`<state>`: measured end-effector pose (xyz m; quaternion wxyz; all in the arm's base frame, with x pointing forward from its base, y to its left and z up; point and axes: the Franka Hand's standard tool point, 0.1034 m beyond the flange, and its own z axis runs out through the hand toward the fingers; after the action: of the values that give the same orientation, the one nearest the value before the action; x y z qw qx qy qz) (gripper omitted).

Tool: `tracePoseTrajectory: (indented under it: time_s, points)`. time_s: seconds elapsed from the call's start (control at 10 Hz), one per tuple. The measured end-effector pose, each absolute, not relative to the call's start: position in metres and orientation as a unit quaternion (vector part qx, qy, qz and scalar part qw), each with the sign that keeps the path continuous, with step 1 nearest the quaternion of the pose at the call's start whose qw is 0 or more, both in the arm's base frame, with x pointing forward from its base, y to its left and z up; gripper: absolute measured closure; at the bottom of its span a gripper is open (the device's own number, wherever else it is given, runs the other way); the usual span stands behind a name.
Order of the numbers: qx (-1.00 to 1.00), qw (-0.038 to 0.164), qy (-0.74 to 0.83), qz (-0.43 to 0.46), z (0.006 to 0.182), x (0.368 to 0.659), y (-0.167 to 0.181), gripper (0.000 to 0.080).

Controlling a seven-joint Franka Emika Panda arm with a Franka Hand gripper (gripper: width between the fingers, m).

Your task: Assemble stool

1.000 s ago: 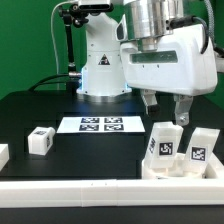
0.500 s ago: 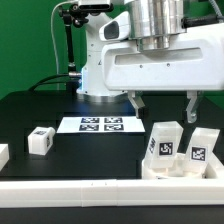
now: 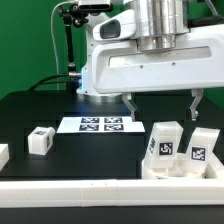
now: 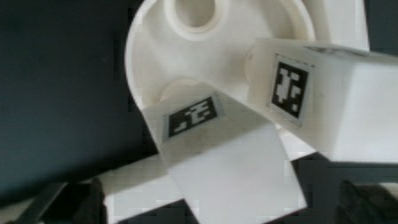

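Exterior view: our gripper (image 3: 162,112) hangs wide open and empty above the seat disc (image 3: 160,170) at that view's right, where two legs (image 3: 163,143) stand. One loose leg (image 3: 40,140) lies well apart. Wrist view: seat disc (image 4: 187,45) and both legs (image 4: 317,90) close up. We judge roughly half remains.

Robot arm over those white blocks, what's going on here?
A robot arm is putting a white stool together. Its jaws stand wide open and empty, hovering above the round seat at the exterior view's right. Two legs already stand upright on the seat. Another leg lies loose on the black table toward the exterior view's left, untouched.
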<state>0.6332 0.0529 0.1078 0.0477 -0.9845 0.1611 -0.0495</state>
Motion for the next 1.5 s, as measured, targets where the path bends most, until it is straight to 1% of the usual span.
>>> tracePoseTrajectory:
  time_s: [0.2, 0.3, 0.4, 0.5, 0.9, 1.2, 1.5]
  points:
    - [-0.997, 0.028, 0.050, -0.061, 0.112, 0.635, 0.055, 0.0150]
    - [-0.997, 0.017, -0.036, -0.066, 0.113, 0.635, 0.053, 0.0150]
    - [-0.993, 0.012, -0.094, -0.066, 0.112, 0.635, 0.050, 0.0150]
    - [-0.993, 0.011, -0.098, -0.066, 0.112, 0.635, 0.050, 0.0150]
    - [-0.974, -0.007, -0.215, -0.064, 0.112, 0.635, 0.044, 0.0150]
    - [-0.935, -0.035, -0.349, -0.060, 0.110, 0.635, 0.044, 0.0150]
    - [-0.882, -0.049, -0.465, -0.050, 0.110, 0.635, 0.039, 0.0150]
